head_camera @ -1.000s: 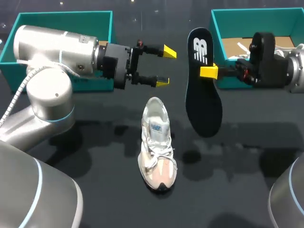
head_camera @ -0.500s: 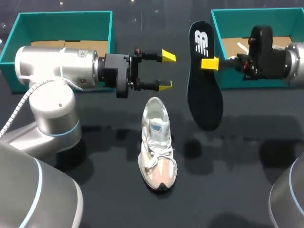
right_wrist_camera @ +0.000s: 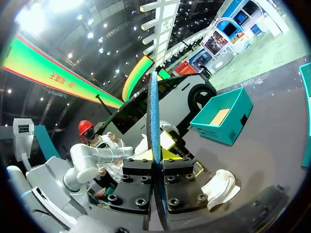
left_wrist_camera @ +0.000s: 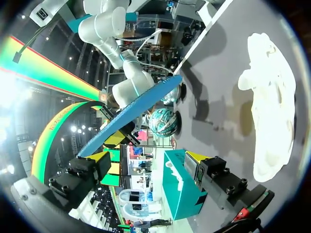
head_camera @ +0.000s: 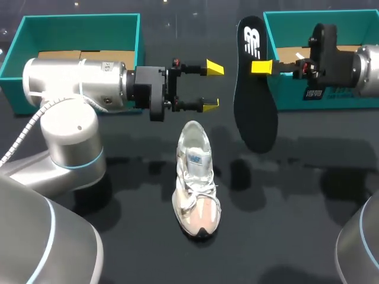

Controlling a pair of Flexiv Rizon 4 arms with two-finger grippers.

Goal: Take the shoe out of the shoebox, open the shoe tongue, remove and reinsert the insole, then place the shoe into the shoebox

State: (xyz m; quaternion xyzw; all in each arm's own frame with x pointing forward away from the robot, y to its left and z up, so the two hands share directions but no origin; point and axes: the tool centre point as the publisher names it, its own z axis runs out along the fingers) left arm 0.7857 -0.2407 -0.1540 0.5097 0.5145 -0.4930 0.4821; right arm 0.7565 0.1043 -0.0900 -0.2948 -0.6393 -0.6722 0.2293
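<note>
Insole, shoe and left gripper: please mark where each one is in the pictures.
insole [head_camera: 256, 100]: head view, middle of its black face.
shoe [head_camera: 196, 182]: head view, on the laces.
left gripper [head_camera: 212, 86]: head view, midway between its two yellow tips.

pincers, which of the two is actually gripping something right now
The right pincer: it is shut on the black insole. The left pincer is open and empty, just past the heel of the shoe.

right shoebox [head_camera: 349, 100] — partly behind right arm [head_camera: 358, 68] | left shoebox [head_camera: 77, 32] — partly behind left arm [head_camera: 77, 89]
</note>
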